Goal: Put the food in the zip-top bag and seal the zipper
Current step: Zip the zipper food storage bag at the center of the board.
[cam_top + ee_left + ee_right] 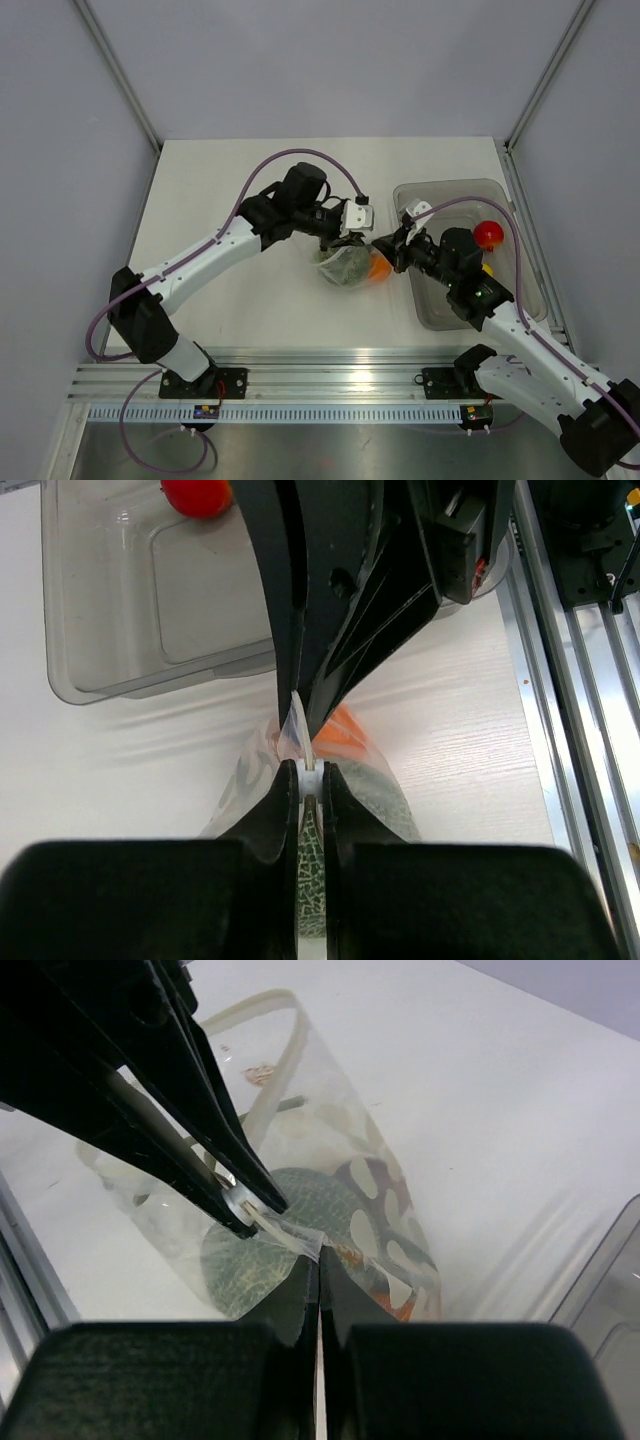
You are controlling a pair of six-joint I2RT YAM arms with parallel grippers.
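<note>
Just left of the tub, left claw and right claw each pinch the bag at its rim. The melon and orange are inside, a red fruit waits in the tub, and the zipper looks unsealed.

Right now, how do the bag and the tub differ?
The bag is crinkly film with white dots; the tub is a stiff, plain grey box. The bag holds the melon and orange; the tub holds a red ball. The bag's rim is pinched by the left gripper and right gripper; neither grips the tub. Both are see-through plastic.
</note>
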